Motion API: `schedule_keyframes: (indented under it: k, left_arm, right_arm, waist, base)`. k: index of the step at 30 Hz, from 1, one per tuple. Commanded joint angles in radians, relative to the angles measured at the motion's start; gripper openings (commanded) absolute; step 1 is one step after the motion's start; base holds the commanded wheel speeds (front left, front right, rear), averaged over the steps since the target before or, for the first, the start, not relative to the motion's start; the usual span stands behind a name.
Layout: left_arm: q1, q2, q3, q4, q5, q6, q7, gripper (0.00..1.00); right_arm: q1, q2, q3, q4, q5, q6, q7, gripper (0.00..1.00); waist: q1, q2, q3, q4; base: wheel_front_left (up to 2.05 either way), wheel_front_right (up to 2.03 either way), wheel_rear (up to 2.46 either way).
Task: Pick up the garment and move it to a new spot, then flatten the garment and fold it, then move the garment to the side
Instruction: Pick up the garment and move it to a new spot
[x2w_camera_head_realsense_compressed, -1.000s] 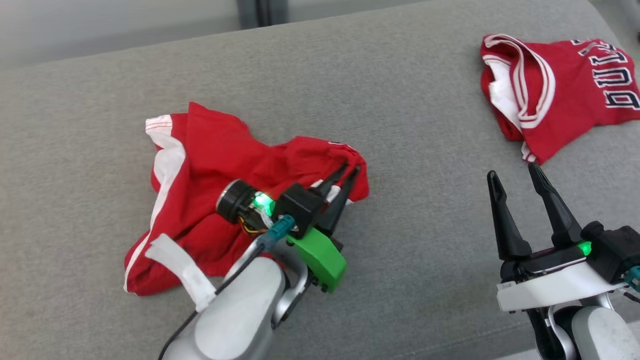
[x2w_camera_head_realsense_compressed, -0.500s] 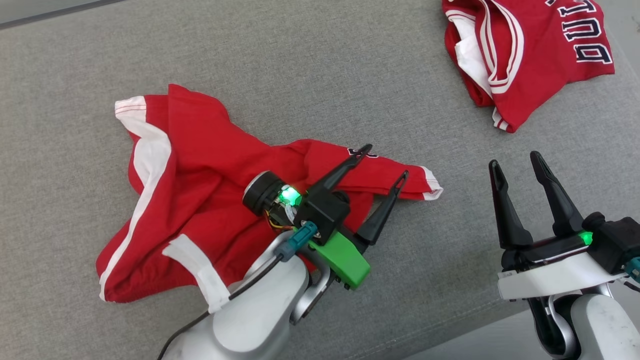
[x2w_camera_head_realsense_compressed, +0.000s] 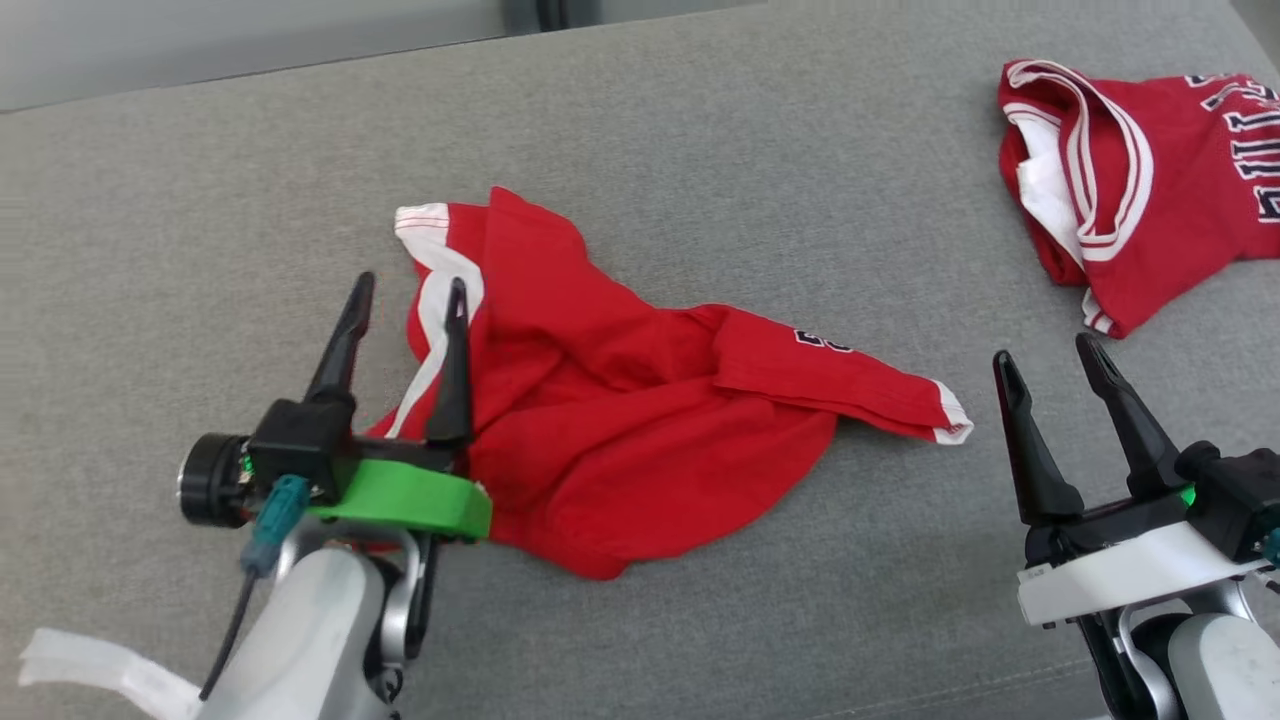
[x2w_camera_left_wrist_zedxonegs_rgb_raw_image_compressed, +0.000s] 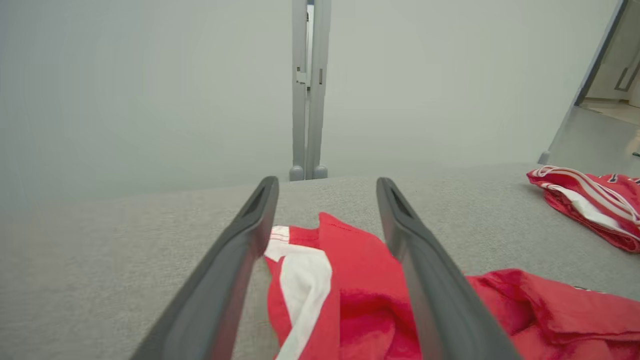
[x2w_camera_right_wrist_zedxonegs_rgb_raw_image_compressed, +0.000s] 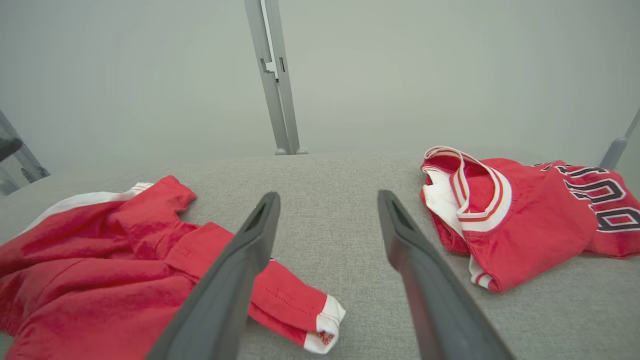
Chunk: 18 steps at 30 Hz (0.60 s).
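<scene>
The garment (x2w_camera_head_realsense_compressed: 620, 430) is a crumpled red top with white stripes, lying on the grey padded surface (x2w_camera_head_realsense_compressed: 700, 130) at the middle of the head view. One sleeve stretches out to the right and ends in a white cuff. My left gripper (x2w_camera_head_realsense_compressed: 411, 283) is open at the garment's left edge, one finger over the white stripe and the other over bare grey cloth, with nothing held. In the left wrist view the striped corner of the garment (x2w_camera_left_wrist_zedxonegs_rgb_raw_image_compressed: 350, 300) lies between the open fingers of the left gripper (x2w_camera_left_wrist_zedxonegs_rgb_raw_image_compressed: 326, 181). My right gripper (x2w_camera_head_realsense_compressed: 1045, 352) is open and empty, to the right of the cuff.
A second red jersey (x2w_camera_head_realsense_compressed: 1150, 190) with white trim and dark lettering lies crumpled at the far right. The surface's front edge runs close under my right arm. A pale wall with a grey post (x2w_camera_right_wrist_zedxonegs_rgb_raw_image_compressed: 275, 75) stands behind the surface. A white strap (x2w_camera_head_realsense_compressed: 90, 665) hangs by my left forearm.
My left gripper opened and let go of the garment's right part, then swung to the garment's left edge. The sleeve now lies stretched out to the right. The head camera also shifted.
</scene>
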Motion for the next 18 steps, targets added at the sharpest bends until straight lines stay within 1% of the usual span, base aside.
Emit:
schedule_keyframes:
  k: [1,3,9,15,18]
  left_arm:
    - [0.037,0.014,0.027,-0.013,-0.003,0.008,-0.003,1.00]
    - [0.076,0.033,0.071,-0.027,-0.005,0.008,-0.003,1.00]
    - [0.166,0.067,0.165,-0.053,-0.011,-0.038,-0.003,1.00]
    - [0.235,0.070,0.178,-0.062,0.011,-0.064,-0.003,1.00]
    - [0.263,0.064,0.171,-0.066,0.020,-0.066,-0.003,1.00]
  right_arm:
    - [0.013,-0.005,-0.002,-0.004,-0.006,-0.001,0.005,1.00]
    - [0.023,-0.004,0.001,-0.006,-0.003,-0.001,0.012,1.00]
    - [0.051,-0.001,0.000,-0.002,0.003,-0.001,0.030,1.00]
    - [0.087,0.008,-0.010,0.009,0.004,-0.001,0.047,1.00]
    - [0.106,0.013,-0.021,0.009,-0.006,-0.001,0.054,1.00]
  waist:
    - [0.0000,0.0000,-0.071,0.085]
    - [0.0000,0.0000,-0.079,0.100]
    - [0.0000,0.0000,-0.109,0.122]
    - [0.0000,0.0000,-0.150,0.111]
    - [0.0000,0.0000,-0.161,0.102]
  base:
    - [0.00,0.00,0.00]
    - [0.00,0.00,0.00]
    - [0.00,0.00,0.00]
    - [0.00,0.00,0.00]
    - [0.00,0.00,0.00]
